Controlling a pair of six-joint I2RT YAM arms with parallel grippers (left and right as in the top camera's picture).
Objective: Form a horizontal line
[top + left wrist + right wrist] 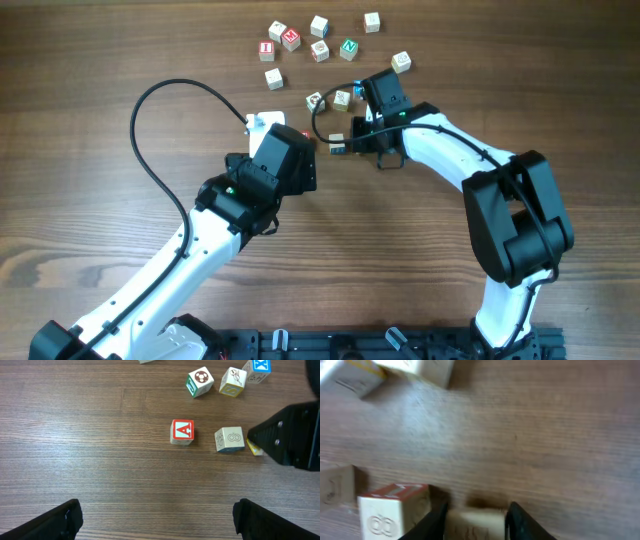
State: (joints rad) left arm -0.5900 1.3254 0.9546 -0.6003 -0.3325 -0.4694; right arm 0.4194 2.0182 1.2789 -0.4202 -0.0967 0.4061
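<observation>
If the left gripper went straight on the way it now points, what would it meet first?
Probably the red A cube, nearly centred ahead of the open left gripper; only bare table lies between. Depth is unclear.

Scattered letter cubes [319, 27], left arm [200, 235], right arm [450, 150], table [80, 60]

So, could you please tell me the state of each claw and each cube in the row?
left claw: open, empty.
right claw: straddling end cube, grip unclear.
red A cube: on table, free.
middle cube: on table, gap from A.
end cube: on table, between right claw's fingers.
</observation>
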